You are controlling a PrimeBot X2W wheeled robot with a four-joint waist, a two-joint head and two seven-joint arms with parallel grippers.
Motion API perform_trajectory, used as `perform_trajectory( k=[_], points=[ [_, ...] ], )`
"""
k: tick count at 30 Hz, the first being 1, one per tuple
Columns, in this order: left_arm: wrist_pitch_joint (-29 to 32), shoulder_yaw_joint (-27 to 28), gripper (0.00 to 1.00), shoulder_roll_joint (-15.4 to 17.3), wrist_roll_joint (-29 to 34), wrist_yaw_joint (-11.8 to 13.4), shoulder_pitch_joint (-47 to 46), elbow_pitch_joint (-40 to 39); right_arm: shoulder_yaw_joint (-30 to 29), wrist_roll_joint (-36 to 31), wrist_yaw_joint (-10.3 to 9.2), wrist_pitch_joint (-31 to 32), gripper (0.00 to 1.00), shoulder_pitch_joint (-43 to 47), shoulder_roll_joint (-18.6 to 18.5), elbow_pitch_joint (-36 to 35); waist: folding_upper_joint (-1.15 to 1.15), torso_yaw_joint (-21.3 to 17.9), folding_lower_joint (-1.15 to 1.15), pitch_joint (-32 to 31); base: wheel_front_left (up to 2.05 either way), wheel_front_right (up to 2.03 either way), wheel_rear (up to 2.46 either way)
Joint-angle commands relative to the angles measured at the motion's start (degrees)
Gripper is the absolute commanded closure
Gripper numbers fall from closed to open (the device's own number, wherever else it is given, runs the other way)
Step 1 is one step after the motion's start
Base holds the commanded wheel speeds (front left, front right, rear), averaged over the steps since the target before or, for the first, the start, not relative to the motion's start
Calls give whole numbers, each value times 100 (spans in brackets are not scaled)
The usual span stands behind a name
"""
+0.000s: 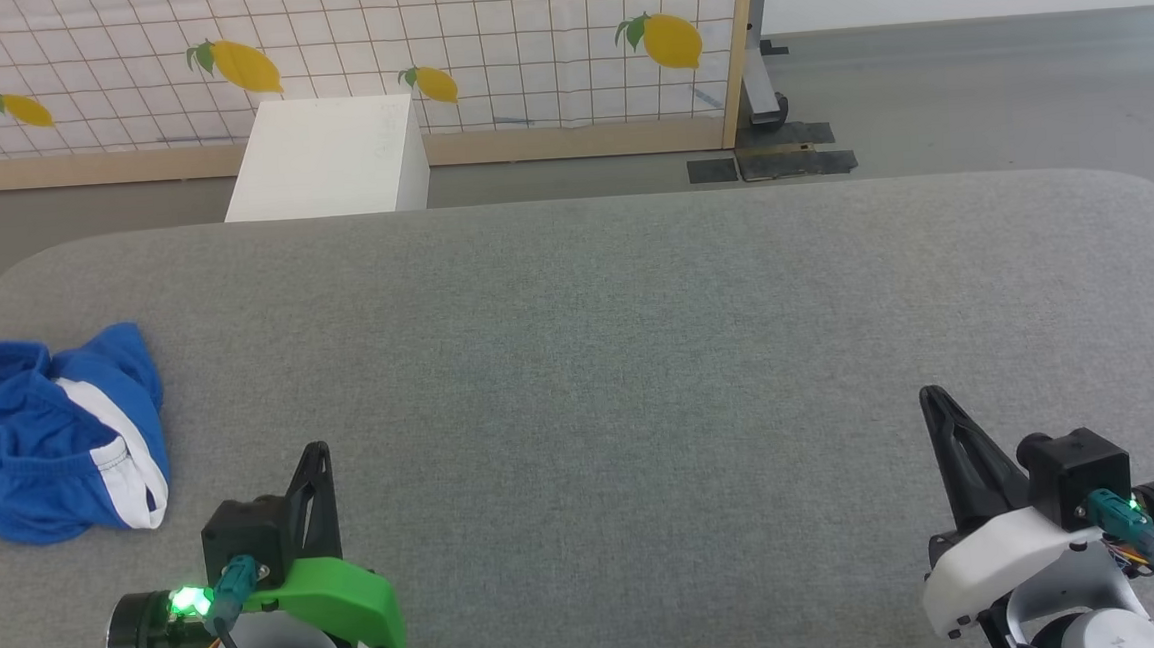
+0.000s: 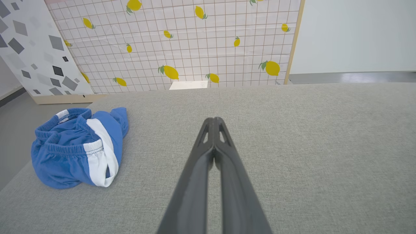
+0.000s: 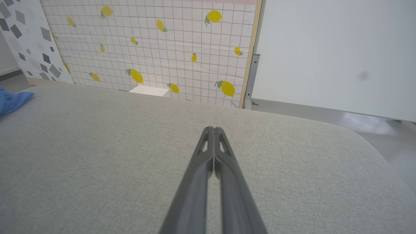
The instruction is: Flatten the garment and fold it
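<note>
The crumpled bright blue soft shorts with white stripes [image 1: 44,447] lie bunched, their legs folded into the heap so that the shape is hard to read. The head view's left edge clips them, and the right wrist view's left edge cuts off all but a blue corner. The grey fabric bench [image 1: 589,363] hides the base of the white box [image 1: 326,159].

White box [image 1: 326,159] (plain) before lemon-print screen [image 1: 519,27].

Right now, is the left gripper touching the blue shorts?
Apart. The left wrist view shows a strip of bare grey surface between the shut left gripper and the crumpled shorts.
</note>
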Motion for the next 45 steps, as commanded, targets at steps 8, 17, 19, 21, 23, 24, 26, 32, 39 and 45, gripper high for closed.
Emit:
perform_trajectory(
  k=[8,17,19,21,23,24,26,32,39,45],
  points=[
    [8,6,100,-28,75,39,2,-16,8,-37,-9,-1,100,-82,10,-30,0,0,0,0,0,0,0],
    [-2,-1,0,0,0,1,0,0,-1,1,0,-2,0,0,0,0,0,0,0,0,0,0,0],
    [-2,-4,0,1,-24,1,0,1,-4,3,0,-2,0,1,-1,2,0,0,0,0,0,0,0],
    [-10,-8,0,1,-31,7,-1,3,-15,10,0,-10,0,0,-1,3,0,0,0,1,0,0,0],
    [-34,-14,0,0,-41,24,-4,4,-42,31,0,-34,0,-1,-1,0,0,0,0,3,0,0,0],
    [-47,-18,0,0,-47,35,-6,4,-58,43,0,-47,0,-2,-1,-2,0,0,0,5,0,0,0],
    [-70,-25,0,0,-56,53,-8,4,-88,64,0,-71,0,-5,-1,-9,0,0,0,6,0,0,0],
    [-140,-44,0,-2,-90,106,-14,0,-153,149,-1,-141,0,-7,0,-51,0,1,0,10,0,0,0],
    [-224,-64,0,-3,-141,150,-18,-16,-232,264,-1,-225,0,-3,0,-111,0,3,0,11,0,0,0],
    [-294,-79,0,-5,-181,184,-20,-23,-271,368,-2,-296,0,9,1,-181,0,5,0,12,0,0,0]
  ],
)
